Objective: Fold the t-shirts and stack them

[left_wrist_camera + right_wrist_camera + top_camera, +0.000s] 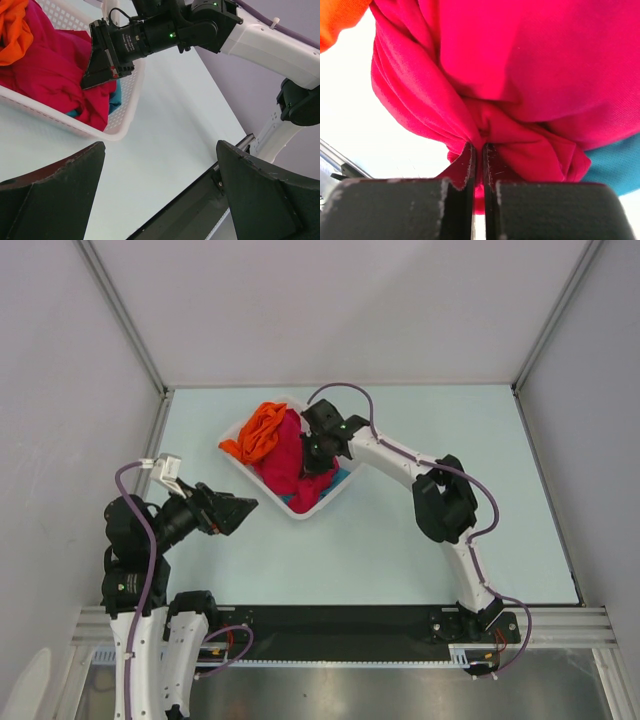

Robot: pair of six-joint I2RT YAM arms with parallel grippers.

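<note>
A crimson-pink t-shirt [285, 462] lies bunched in the white mesh basket [300, 512], with an orange t-shirt [262, 430] at its far-left end and a bit of teal t-shirt [338, 478] under it. My right gripper [318, 452] reaches into the basket. In the right wrist view the right gripper [479, 150] is shut on a fold of crimson cloth [520, 65], with orange [340, 20] and teal [615, 165] at the edges. My left gripper [243, 512] hangs open just left of the basket, holding nothing. The left wrist view shows the left gripper [161, 145] above bare table.
The basket rim [120, 127] sits near the table's middle-left, tilted diagonally. The right arm's elbow [445, 505] arches over the table's right half. A black rail [340, 625] runs along the near edge. Grey enclosure walls stand on three sides.
</note>
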